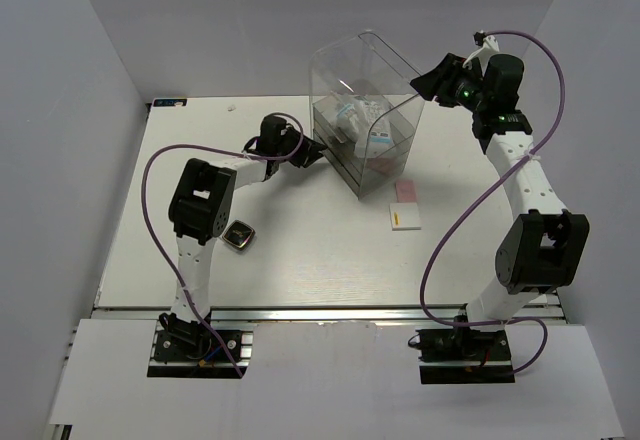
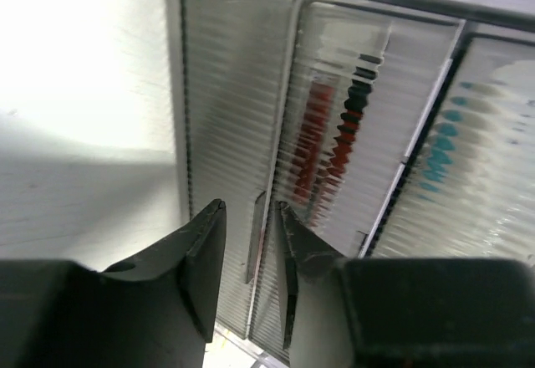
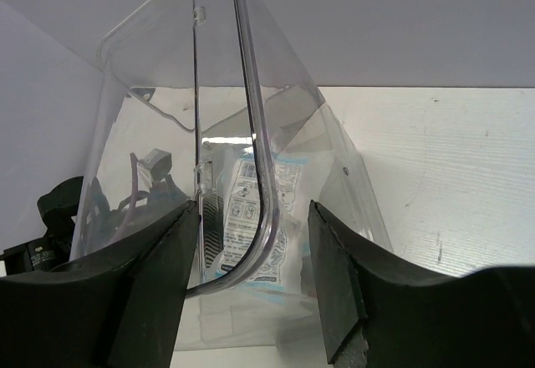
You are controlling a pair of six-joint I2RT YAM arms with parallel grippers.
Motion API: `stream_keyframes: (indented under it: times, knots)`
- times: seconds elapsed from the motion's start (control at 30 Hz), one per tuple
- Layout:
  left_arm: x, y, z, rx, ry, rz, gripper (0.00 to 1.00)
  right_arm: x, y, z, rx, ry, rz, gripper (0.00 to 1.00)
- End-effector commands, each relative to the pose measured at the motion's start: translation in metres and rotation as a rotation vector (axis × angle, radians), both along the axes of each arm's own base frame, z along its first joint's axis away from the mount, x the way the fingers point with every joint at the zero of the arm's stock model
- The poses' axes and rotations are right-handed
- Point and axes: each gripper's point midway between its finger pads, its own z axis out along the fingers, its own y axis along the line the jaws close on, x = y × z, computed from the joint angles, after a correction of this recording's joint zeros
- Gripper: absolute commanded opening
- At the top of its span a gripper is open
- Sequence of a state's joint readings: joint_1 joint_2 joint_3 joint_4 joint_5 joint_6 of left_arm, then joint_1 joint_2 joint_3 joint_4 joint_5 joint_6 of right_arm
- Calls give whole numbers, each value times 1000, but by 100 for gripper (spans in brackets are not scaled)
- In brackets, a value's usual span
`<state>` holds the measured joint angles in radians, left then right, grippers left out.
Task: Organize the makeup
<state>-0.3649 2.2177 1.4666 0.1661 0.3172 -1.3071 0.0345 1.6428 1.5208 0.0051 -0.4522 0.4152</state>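
The tall clear drawer case (image 1: 352, 120) stands mid-table with its lid raised. A white blue-printed packet (image 1: 376, 141) lies inside it and also shows in the right wrist view (image 3: 251, 196). My left gripper (image 1: 312, 154) is at the case's left front. In the left wrist view its jaws (image 2: 249, 211) are narrowly open, one on each side of a drawer's small tab (image 2: 256, 236). Black-and-red pencils (image 2: 334, 134) show through the ribbed front. My right gripper (image 1: 428, 77) is open with the lid's curved edge (image 3: 261, 217) between its fingers. The black compact (image 1: 240, 235), pink square (image 1: 405, 191) and white flat box (image 1: 404, 216) lie on the table.
Grey walls close in the table on the left, back and right. The left arm's elbow (image 1: 200, 205) hangs just above the compact. Purple cables loop from both arms.
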Motion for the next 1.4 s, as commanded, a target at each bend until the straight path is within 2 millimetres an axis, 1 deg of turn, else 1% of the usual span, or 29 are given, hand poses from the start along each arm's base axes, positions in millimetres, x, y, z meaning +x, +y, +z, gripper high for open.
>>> stream_keyframes:
  times: [0.0,0.1,0.17,0.23,0.27,0.37,0.4,0.53,0.7,0.73,0.8,0.83,0.9,0.93,1.03,1.1,1.17,1.2,1.23,1.27,1.3,1.33,1.37]
  knots:
    - [8,-14,35,-54,-89,-40,41,-11,0,-14,-12,53,22,60]
    - [9,-17,31,-63,-87,-53,42,-11,0,-16,-11,57,20,60]
    - [7,-19,22,-65,-64,-61,42,-11,0,-15,-11,57,20,61]
    - [6,-21,17,-72,-55,-72,41,-10,0,-15,-11,57,19,61]
    - [5,-22,13,-72,-51,-74,39,-10,0,-15,-11,57,19,61]
    - [4,-26,13,-82,-61,-90,37,-9,0,-16,-12,59,19,61]
    - [4,-27,10,-82,-59,-93,36,-9,0,-16,-11,60,20,61]
    - [2,-32,9,-103,-84,-109,35,-8,0,-17,-8,65,20,61]
    - [0,-34,11,-156,-110,-111,31,-9,-1,-18,-8,69,15,61]
    - [0,-36,13,-167,-121,-112,29,-9,-1,-19,-7,71,15,61]
    - [-4,-36,9,-187,-111,-110,26,-9,-1,-19,-10,69,14,61]
    - [-3,-37,13,-209,-121,-105,22,-9,-1,-19,-9,70,14,61]
    - [-5,-36,10,-228,-115,-101,18,-9,-1,-20,-10,71,14,61]
    - [-5,-37,13,-241,-127,-100,16,-9,-1,-20,-10,71,14,61]
    - [-7,-37,13,-261,-121,-97,6,-9,-1,-20,-12,69,14,61]
    - [-9,-36,15,-264,-122,-98,0,-9,-1,-20,-15,68,13,61]
    - [-13,-32,12,-254,-114,-98,0,-8,-3,-21,-24,67,9,61]
    - [-14,-30,17,-251,-121,-101,0,-8,-3,-21,-29,65,7,61]
    - [-18,-27,10,-234,-101,-99,0,-7,-5,-23,-36,68,-1,61]
    - [-21,-24,10,-223,-105,-103,0,-7,-5,-26,-41,72,-4,61]
    - [-22,-18,19,-222,-121,-95,0,-6,-6,-26,-47,70,-9,61]
    - [-30,-11,10,-212,-98,-88,0,-6,-7,-27,-50,71,-11,61]
    - [-32,-6,9,-204,-100,-86,0,-6,-7,-30,-54,73,-12,61]
